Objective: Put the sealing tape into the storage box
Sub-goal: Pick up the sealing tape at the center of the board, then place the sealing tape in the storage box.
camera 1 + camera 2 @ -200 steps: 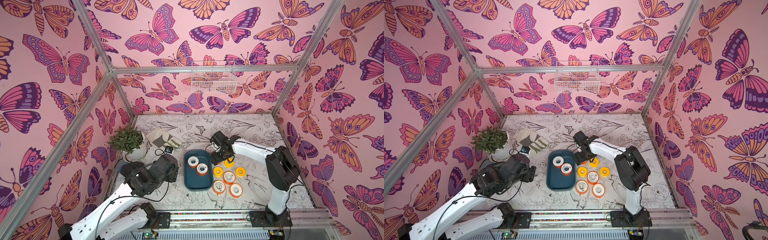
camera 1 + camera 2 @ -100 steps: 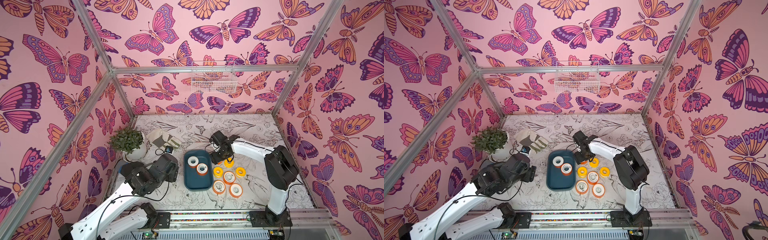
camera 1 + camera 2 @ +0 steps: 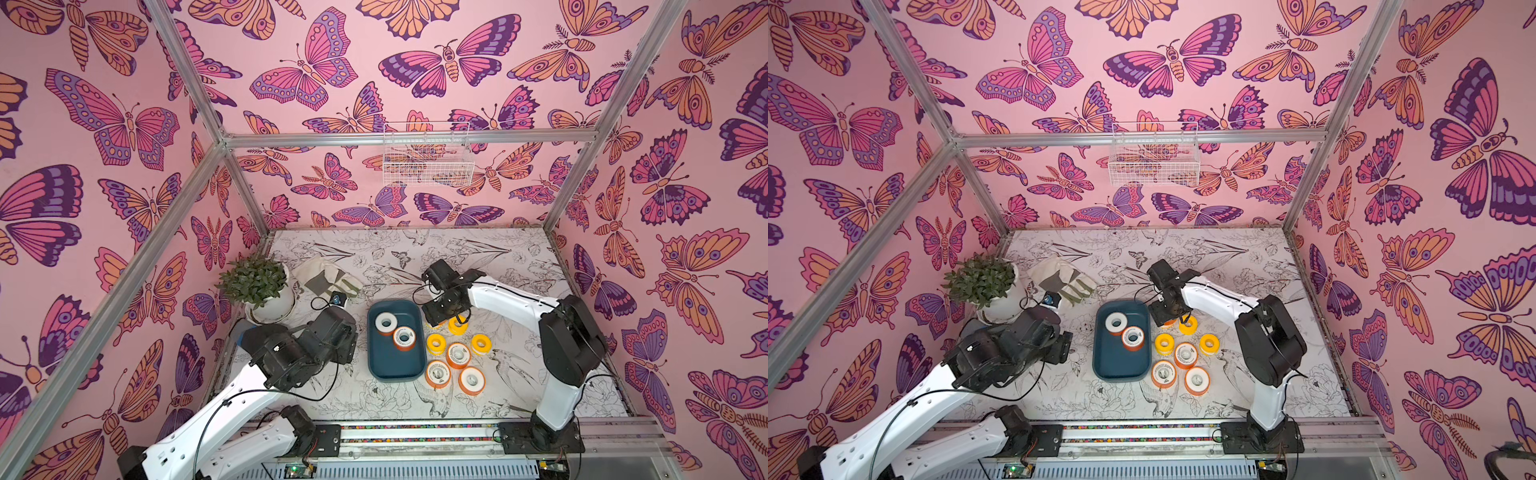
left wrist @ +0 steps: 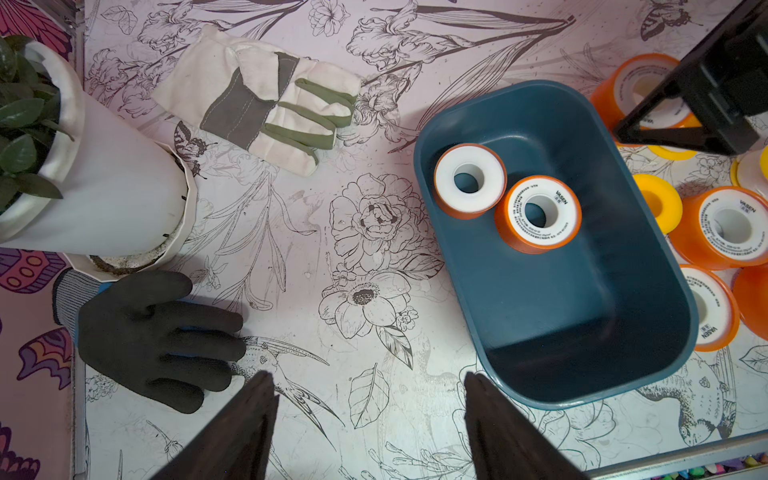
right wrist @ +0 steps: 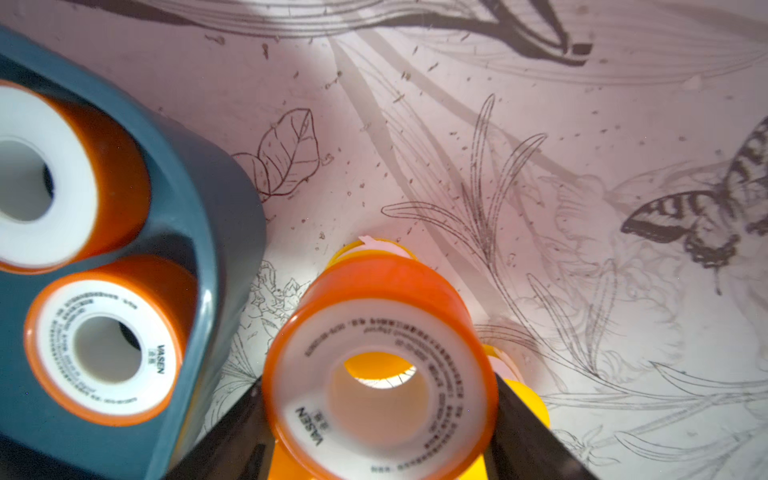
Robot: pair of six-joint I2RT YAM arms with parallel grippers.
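Across both top views the labels are too small to read. The shallow dark teal-blue plastic storage box (image 3: 392, 365) (image 3: 1121, 368) lies mid-table holding two orange, white-faced sealing tape spools (image 3: 385, 323). Three more orange spools (image 3: 458, 354) and three small all-yellow spools (image 3: 436, 343) sit just beside it on the right arm's side. A white wire basket (image 3: 428, 160) hangs on the back wall. The right gripper (image 3: 444, 318) hangs by the box's far corner, mostly hiding its load.

From the left wrist view, "VASEN" reads on one boxed spool (image 4: 538, 214). A green plant in a white pot (image 4: 104, 199), a cream fabric work glove with green and grey patches (image 4: 266, 104) and a black rubber glove (image 4: 153, 328) lie apart from the box. The left gripper (image 4: 366, 378) stands spread wide over bare table, holding nothing.

From the right wrist view, two black fingers (image 5: 528, 432) press either side of the pinched orange spool (image 5: 374, 291), its white face printed "VASEN". It is just beside the box, and a yellow spool (image 5: 380, 368) shows through its hole.
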